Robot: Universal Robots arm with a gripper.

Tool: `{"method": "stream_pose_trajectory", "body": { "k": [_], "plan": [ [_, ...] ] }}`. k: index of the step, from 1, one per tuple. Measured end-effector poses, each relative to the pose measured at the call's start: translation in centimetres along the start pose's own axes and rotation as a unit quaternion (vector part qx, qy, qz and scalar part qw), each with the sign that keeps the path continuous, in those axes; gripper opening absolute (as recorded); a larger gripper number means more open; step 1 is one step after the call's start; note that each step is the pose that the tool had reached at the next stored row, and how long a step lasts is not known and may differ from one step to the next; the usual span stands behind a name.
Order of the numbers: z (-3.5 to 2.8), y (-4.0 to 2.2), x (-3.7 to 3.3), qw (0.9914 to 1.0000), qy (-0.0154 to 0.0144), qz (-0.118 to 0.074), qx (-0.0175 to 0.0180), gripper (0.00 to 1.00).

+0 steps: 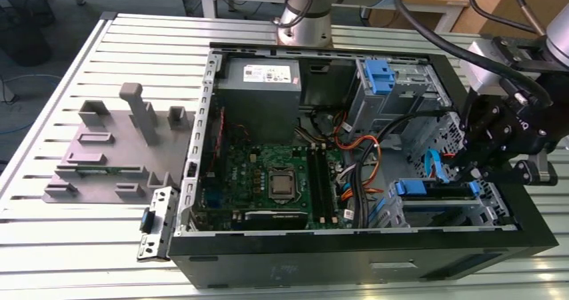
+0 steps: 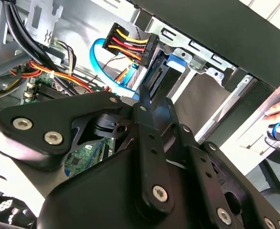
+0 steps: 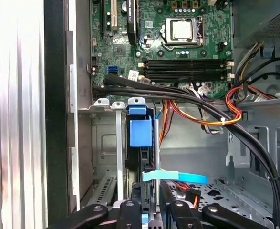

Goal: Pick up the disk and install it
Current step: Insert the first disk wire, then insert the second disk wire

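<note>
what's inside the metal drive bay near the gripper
The disk stands on edge in the metal drive bay, its blue carrier facing out. The gripper covers its near end; the slot beside it looks bare.

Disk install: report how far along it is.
Done: the disk stands on edge inside the drive bay of the open computer case. In hand: the end effector is right at its outer edge. Left: full seating cannot be confirmed; a blue cable lies across it.
</note>
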State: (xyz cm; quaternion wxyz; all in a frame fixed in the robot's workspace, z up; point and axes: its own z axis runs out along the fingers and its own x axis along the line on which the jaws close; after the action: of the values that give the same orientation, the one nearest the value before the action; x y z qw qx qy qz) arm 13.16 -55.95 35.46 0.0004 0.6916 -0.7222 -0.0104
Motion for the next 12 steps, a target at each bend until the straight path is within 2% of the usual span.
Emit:
{"method": "stream_pose_trajectory", "body": {
  "k": [5, 7, 12],
  "plan": [
    [-0.05, 0.00, -0.01, 1.00000, 0.0000, 0.000, 0.0000, 0.29],
    [-0.70, 0.01, -0.01, 1.00000, 0.0000, 0.000, 0.0000, 0.29],
    [-0.84, 0.01, -0.02, 1.00000, 0.0000, 0.000, 0.0000, 0.29]
  ]
}}
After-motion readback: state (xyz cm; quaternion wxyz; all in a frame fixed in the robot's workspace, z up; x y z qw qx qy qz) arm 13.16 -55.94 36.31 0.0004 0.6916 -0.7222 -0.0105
